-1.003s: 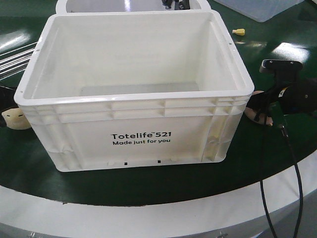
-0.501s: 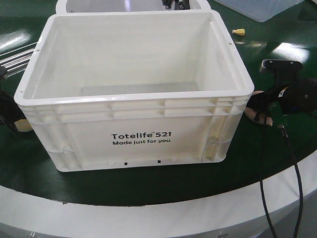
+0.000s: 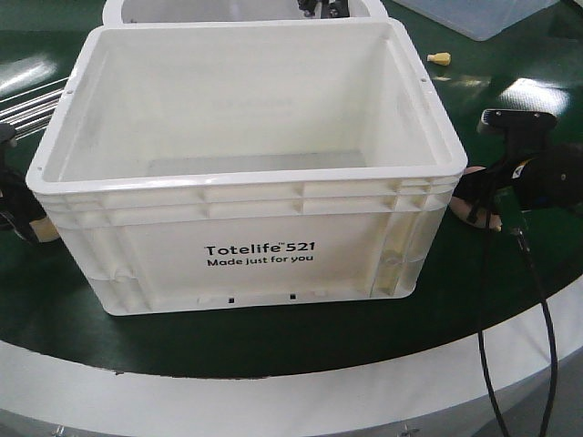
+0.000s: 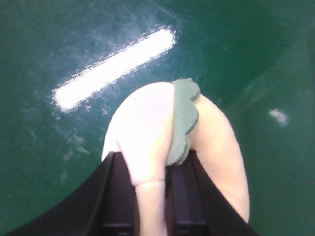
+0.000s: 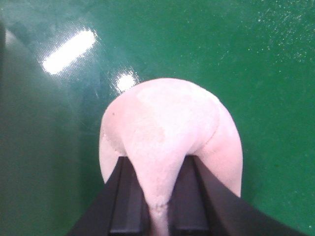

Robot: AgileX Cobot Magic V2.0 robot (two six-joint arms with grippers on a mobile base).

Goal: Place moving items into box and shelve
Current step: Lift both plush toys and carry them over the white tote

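In the front view the box (image 3: 260, 250) stands open and upright in the middle of the green desk (image 3: 73, 309) and the frame edge cuts off most of the left arm. Only a dark sliver shows by the box's left wall, with a scrap of cream beside it. The right arm is cut off by the frame edge and reaches in low beside the box's right wall.

The wrist views show more. The left gripper (image 4: 152, 157) has its black fingers (image 4: 118, 196) clamped on the narrow end of the pale cream fruit (image 4: 147, 118), which bears a green leaf patch. The right gripper (image 5: 157, 160) pinches the pinkish fruit (image 5: 167, 123) the same way. Both fruits are outside the box; whether they touch the desk I cannot tell.
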